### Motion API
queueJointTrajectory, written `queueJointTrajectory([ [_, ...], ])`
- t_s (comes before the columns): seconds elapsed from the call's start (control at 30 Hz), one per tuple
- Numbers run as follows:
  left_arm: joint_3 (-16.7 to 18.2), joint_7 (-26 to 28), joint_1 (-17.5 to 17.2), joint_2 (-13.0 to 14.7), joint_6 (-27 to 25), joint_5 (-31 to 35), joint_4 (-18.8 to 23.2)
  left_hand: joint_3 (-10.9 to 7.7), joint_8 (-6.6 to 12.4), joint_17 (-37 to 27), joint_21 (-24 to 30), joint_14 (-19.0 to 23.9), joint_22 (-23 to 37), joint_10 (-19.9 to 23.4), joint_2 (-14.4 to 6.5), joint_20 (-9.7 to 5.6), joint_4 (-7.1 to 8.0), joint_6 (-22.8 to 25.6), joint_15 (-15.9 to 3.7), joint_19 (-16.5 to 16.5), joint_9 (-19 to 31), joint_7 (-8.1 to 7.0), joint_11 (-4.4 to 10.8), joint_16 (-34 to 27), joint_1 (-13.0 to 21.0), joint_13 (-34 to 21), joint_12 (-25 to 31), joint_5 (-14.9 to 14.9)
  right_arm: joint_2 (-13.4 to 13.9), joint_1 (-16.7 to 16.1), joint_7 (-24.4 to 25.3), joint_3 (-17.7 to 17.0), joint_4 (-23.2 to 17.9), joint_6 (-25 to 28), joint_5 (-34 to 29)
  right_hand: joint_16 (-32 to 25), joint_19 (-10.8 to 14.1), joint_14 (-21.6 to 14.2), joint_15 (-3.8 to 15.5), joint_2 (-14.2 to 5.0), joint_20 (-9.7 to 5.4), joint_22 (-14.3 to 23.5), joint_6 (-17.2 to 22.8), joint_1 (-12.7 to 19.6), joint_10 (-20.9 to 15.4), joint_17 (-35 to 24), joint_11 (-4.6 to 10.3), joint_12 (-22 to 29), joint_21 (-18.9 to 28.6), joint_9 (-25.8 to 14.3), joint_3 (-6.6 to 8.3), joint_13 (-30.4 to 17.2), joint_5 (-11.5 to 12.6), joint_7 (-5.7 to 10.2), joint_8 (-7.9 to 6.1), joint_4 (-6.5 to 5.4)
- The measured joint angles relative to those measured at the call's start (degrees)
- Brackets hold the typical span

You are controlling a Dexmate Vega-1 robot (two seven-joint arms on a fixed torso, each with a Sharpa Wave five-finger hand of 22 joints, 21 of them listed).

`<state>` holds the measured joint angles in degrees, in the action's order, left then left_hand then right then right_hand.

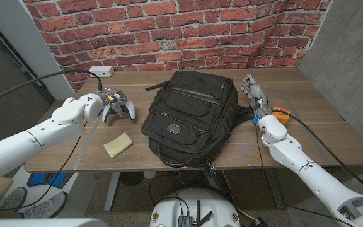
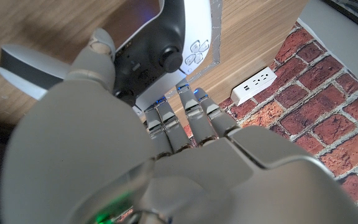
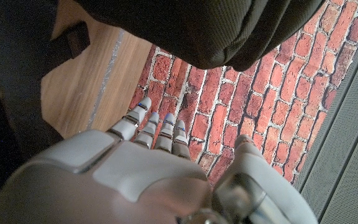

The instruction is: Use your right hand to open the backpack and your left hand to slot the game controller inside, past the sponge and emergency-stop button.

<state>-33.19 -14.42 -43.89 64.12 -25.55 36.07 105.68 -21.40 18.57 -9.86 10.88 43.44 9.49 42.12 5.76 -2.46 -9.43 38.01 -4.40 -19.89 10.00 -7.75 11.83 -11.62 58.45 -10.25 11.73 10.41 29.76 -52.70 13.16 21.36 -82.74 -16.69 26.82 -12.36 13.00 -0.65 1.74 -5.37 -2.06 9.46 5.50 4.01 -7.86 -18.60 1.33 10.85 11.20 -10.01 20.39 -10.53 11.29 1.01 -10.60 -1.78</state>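
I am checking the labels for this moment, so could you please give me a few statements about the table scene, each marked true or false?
1. The black fabric backpack lies in the middle of the wooden table. True.
2. The yellow rectangular sponge lies inside the backpack. False: it lies on the table, on the robot's left side of the backpack.
3. The left robot hand is at the white and black game controller. True.
4. The right robot hand holds the backpack wide open. False: it is beside the backpack with its fingers extended, holding nothing.
5. A white power strip lies at the table's far edge by the brick wall. True.
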Motion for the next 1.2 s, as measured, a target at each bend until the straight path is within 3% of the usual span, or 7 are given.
queueJointTrajectory([
  [0.7,3.02,-0.90,-2.84,3.39,-2.19,-1.01,6.63,0.56,-0.66,-0.11,0.00,1.23,-0.01,1.20,0.00,0.11,-0.08,1.03,-0.20,-0.72,0.30,0.15,0.06,0.23,0.00,0.01,-0.19,0.23,1.91,-3.49,3.43,-0.91,-5.67,0.84,-2.70,-0.44,0.00,0.00,0.00,0.00,0.00,0.00,0.31,0.00,-0.31,-0.01,-0.32,0.00,0.00,0.01,-0.14,0.01,0.00,-0.31,0.00,0.14],
  [0.83,3.44,-1.70,-3.32,3.89,-3.62,-1.08,7.65,0.64,-0.88,-0.12,0.00,1.45,-0.01,1.21,0.00,0.11,-0.16,1.18,-0.23,-0.72,0.30,0.19,0.06,0.35,0.00,0.02,-0.20,0.22,3.25,-6.27,4.42,-1.74,-9.61,1.23,-3.63,-0.44,0.00,-0.06,0.05,0.00,0.00,0.00,0.31,0.00,-0.31,-0.01,-0.32,0.00,0.00,0.01,-0.01,0.01,0.00,-0.31,0.00,0.45],
  [1.03,3.96,-1.78,-3.83,4.45,-3.75,-1.09,8.90,0.65,-1.10,-0.01,0.00,1.53,-0.02,1.20,0.00,0.11,-0.15,1.18,-0.31,-0.72,0.29,0.19,0.05,0.44,0.00,0.00,-0.20,0.21,3.36,-6.50,5.71,-1.82,-9.90,1.78,-4.97,-0.44,0.00,-0.32,0.31,0.00,0.00,0.00,0.31,0.00,-0.31,-0.01,-0.32,0.00,0.00,0.01,-0.01,0.01,0.00,-0.31,0.00,0.45],
  [1.07,4.03,-1.78,-3.92,4.55,-3.75,-1.09,9.09,0.89,-1.10,0.01,0.00,1.53,-0.01,1.20,0.00,0.11,-0.08,1.19,-0.31,-0.72,0.29,0.18,0.05,0.44,-0.01,0.00,-0.20,0.17,4.54,-8.91,6.03,-2.65,-13.12,1.95,-5.29,-0.44,0.00,-0.32,0.31,0.00,0.00,0.00,0.31,0.00,-0.31,-0.01,-0.32,0.00,0.00,0.01,-0.01,0.01,0.00,-0.31,0.00,0.45],
  [1.2,4.24,-2.40,-4.12,4.79,-4.76,-1.19,9.64,0.97,-1.28,0.08,0.00,1.53,-0.02,1.49,0.00,0.00,0.00,1.19,-0.31,-0.84,0.28,0.18,-0.05,0.44,0.00,-0.02,-0.24,0.16,4.54,-8.91,6.81,-2.65,-13.12,2.26,-6.17,-0.45,0.32,-0.63,0.01,0.00,-0.29,0.00,0.53,0.00,-0.31,0.27,-0.32,0.00,0.00,0.02,0.17,0.01,0.00,-0.53,0.00,0.62],
])
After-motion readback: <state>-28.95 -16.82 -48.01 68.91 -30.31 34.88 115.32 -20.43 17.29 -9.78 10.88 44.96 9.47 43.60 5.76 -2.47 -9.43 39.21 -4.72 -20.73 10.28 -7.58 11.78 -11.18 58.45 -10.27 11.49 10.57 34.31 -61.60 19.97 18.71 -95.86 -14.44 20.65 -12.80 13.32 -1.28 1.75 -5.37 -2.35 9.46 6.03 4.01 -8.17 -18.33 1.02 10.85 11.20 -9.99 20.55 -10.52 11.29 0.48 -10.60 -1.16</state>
